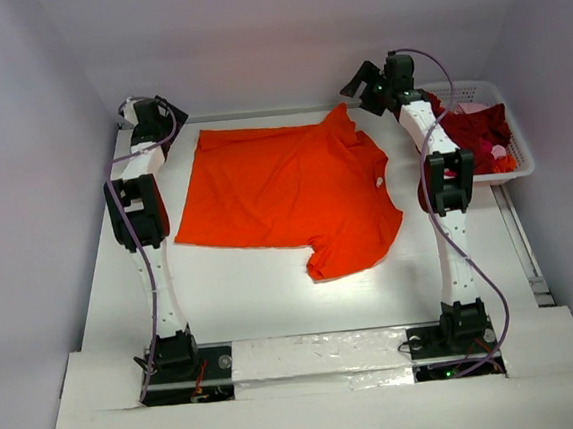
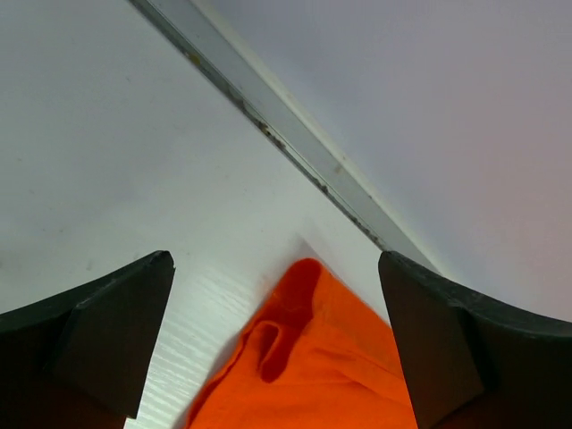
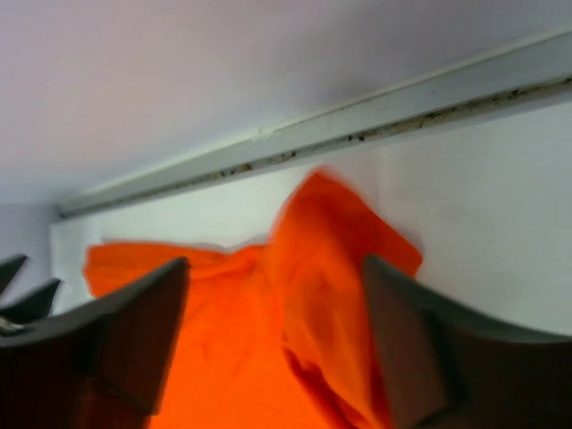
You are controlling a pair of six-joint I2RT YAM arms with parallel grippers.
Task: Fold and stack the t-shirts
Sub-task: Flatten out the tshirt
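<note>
Orange t-shirt (image 1: 284, 190) lies spread flat on table (image 1: 244, 303). Left gripper (image 2: 277, 268) gapes wide over its far-left corner, holding nothing. Right gripper (image 3: 275, 268) is also wide apart and empty, above the far sleeve.

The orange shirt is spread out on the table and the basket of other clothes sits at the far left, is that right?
Not quite. The basket sits at the far right, not the left, as the top external view shows. The orange shirt is indeed spread out on the table.
</note>
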